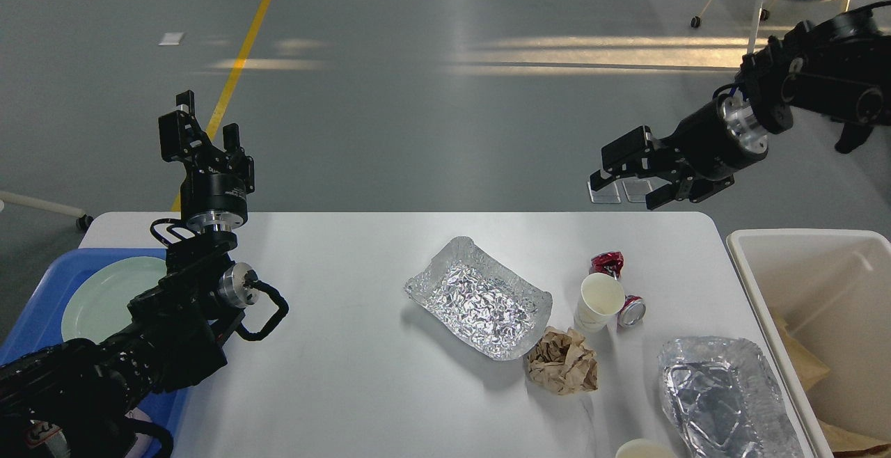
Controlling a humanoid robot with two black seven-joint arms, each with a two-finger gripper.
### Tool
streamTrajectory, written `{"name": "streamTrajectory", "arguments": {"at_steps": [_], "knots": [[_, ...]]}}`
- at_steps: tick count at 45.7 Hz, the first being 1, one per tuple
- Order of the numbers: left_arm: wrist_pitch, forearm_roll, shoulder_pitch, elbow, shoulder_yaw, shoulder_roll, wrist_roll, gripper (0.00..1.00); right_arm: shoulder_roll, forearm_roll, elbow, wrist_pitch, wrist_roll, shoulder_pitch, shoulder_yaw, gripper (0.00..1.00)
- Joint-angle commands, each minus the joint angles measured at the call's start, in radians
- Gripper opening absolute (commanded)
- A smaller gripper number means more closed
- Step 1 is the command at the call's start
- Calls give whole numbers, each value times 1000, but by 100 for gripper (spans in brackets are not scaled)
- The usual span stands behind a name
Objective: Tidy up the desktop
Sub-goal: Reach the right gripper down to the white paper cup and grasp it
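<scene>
- The desktop [348, 374] fills the lower half of the view, its far edge running across the middle and its rounded corners showing at 9 and 3 o'clock.
- Left gripper [202, 131] stands upright above the desktop's far left corner, at about 9 o'clock in the view — its two fingers are parted with a clear gap, and nothing is between them.
- Right gripper [626, 183] reaches in from 2 o'clock and hangs above the far right edge of the desktop, fingers spread wide and empty, pointing left and a little down.
- A foil tray [479, 298] sits near the desktop's centre, tilted on a diagonal.
- Just at its 4 o'clock lies a crumpled brown paper [562, 360], touching or nearly touching the tray's corner.
- A white paper cup [598, 301] stands upright at 3 o'clock from that tray; a crushed red can [630, 310] lies against its right side, with a red wrapper [607, 262] just behind.
- A second foil tray [724, 395] rests at 5 o'clock, near the desktop's right edge — another cup rim [644, 449] peeks in at the bottom.
- An off-white bin [800, 242] stands at 4 o'clock, beside the desktop, with brown paper inside.
- A blue tray [42, 305] holding a pale green plate [104, 291] sits at 8 o'clock, partly hidden by the left arm.
</scene>
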Motion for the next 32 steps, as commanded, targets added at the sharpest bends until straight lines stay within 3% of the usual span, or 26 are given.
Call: {"name": "streamTrajectory", "arguments": {"at_steps": [1,21,32], "knots": [[0,1,0,0,0,1,0,96,34,-3,-2,-110,-2,-95,-3,100],[0,0,0,0,0,-1,0,96,112,-51,-7,-455,-24,-309,-86,93],[0,0,0,0,0,1,0,96,137,-55,-28,-544,-68,-381,-107,82]]}}
